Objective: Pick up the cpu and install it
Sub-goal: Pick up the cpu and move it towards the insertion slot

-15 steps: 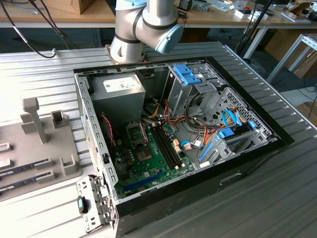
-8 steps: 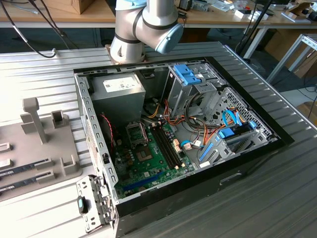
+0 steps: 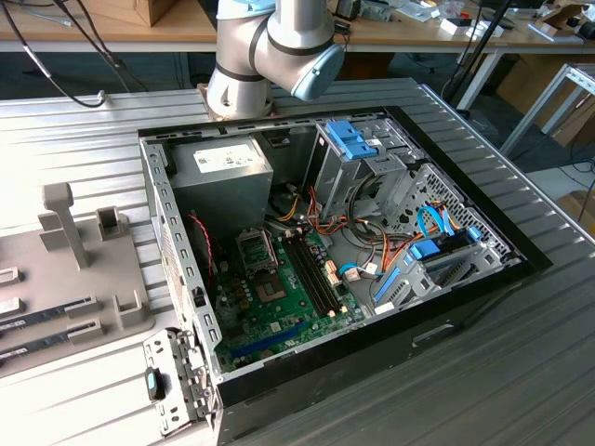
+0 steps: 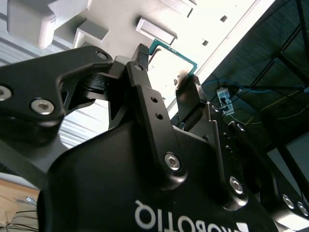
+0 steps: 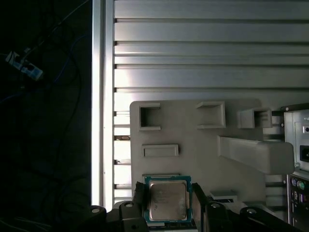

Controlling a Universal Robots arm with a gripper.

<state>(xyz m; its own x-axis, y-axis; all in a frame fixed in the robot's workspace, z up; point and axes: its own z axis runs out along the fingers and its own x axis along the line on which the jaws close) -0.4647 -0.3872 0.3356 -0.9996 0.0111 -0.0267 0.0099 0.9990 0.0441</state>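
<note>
The cpu (image 5: 167, 202), a small square chip with a silver-grey top and green edge, sits between my gripper's (image 5: 169, 195) two black fingers, held above the grey parts tray (image 5: 193, 145). In the second wrist view the cpu (image 4: 169, 60) is pinched at its edges by the fingertips (image 4: 141, 60), so the gripper (image 4: 166, 72) is shut on it. The exterior view has the arm's joints (image 3: 270, 46) behind the open computer case (image 3: 372, 325), with the dark socket frame (image 3: 256, 249) on the green motherboard (image 3: 288, 297).
The grey power-supply box (image 3: 228, 181) stands beside the socket. Drive cages (image 3: 367, 149) and loose cables (image 3: 390, 251) take up the case's far side. The parts tray (image 3: 84, 297) with long memory sticks (image 3: 46, 316) lies at the exterior view's left, on the ribbed metal table (image 3: 521, 372).
</note>
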